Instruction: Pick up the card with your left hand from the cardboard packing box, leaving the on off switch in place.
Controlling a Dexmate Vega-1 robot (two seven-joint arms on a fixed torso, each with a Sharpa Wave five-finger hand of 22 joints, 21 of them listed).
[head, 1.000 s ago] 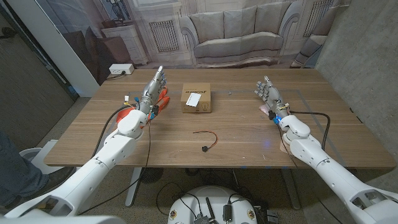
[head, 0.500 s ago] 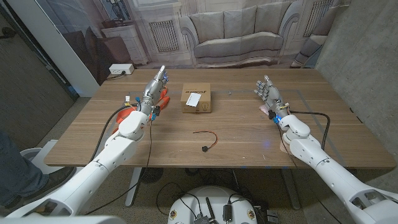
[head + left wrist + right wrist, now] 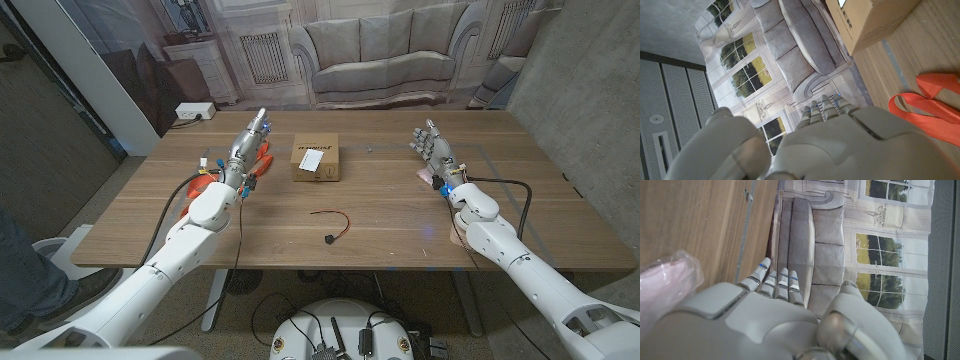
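The reach has not yet begun. The left hand (image 3: 247, 147), fingers apart and empty, stands beside the cardboard packing box (image 3: 316, 160), where the white card (image 3: 310, 158) lies. Next, it likely reaches inward over the box. The right hand (image 3: 431, 148) is spread, empty.

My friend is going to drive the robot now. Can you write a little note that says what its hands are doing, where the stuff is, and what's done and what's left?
Left hand: open, holding nothing, beside the orange strap, apart from the cardboard packing box.
Right hand: open, holding nothing, near a pink bagged thing.
Card: white, lying on the box top.
On off switch: its red wire runs across the bare table in front of the box, not in the box.
Done: nothing picked up yet.
Left: reach the left hand over to the box, lift the card, leave the switch alone.
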